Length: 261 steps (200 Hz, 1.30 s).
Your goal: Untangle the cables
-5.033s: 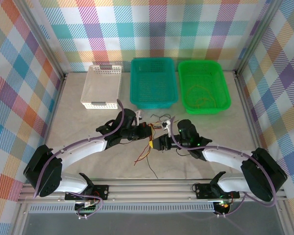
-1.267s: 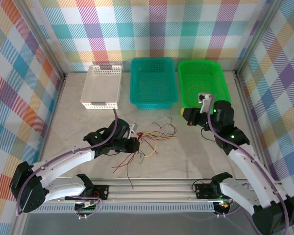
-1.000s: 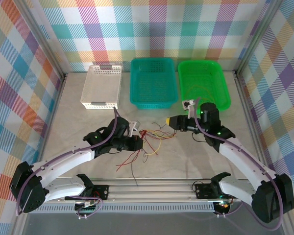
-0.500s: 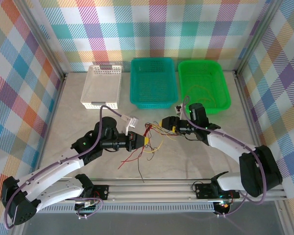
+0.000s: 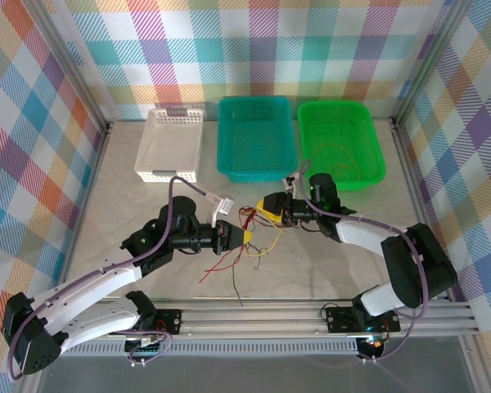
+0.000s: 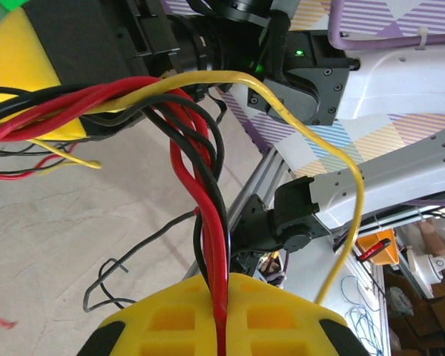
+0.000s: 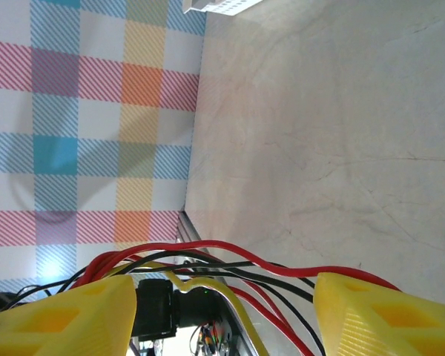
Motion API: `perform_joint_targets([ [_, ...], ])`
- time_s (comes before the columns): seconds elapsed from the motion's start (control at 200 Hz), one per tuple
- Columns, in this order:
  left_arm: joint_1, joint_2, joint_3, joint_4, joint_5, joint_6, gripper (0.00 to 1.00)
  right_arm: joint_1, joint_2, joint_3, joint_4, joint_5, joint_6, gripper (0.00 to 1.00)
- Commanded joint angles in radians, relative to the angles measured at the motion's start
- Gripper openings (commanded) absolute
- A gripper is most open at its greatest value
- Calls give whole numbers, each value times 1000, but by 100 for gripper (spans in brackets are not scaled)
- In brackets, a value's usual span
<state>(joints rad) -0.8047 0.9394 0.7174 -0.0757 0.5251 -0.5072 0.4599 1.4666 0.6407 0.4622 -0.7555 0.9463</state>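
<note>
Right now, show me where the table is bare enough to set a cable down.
Bare: between white basket and left arm; between right arm and front rail. Crowded: centre, around the cables, left gripper and right gripper.

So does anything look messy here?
Yes: the cables are one tangled bunch of red, black and yellow strung between the left gripper and right gripper, loose ends trailing on the table. Nothing looks broken.

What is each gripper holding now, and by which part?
The left gripper pinches the cables by a red strand of the tangle; the right gripper stands open, holding nothing.
</note>
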Motion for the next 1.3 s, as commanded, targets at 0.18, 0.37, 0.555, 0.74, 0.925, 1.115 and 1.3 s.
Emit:
perform_joint_targets([
  [0.18, -13, -47, 16, -43, -126, 29, 0, 28, -86, -42, -62, -85, -101, 60],
  [0.37, -12, -42, 10, -35, -160, 19, 0, 55, -113, -103, -37, -95, -119, 56],
  [0.555, -12, -26, 10, -8, -162, 10, 0, 88, -114, -110, -27, -94, -134, 48],
  [0.74, -11, -35, 12, -39, -168, 18, 0, 88, -177, -95, -142, -7, -192, 3],
  [0.925, -10, -95, 1, -130, -210, 30, 0, 27, -308, -91, -350, 174, -225, 0],
  [1.115, -2, -163, 10, -295, -273, 42, 0, -181, -394, -136, -429, 170, -164, 0],
  [1.3, 13, -186, 56, -460, -381, 43, 0, -349, -429, -130, -510, 128, -149, 0],
])
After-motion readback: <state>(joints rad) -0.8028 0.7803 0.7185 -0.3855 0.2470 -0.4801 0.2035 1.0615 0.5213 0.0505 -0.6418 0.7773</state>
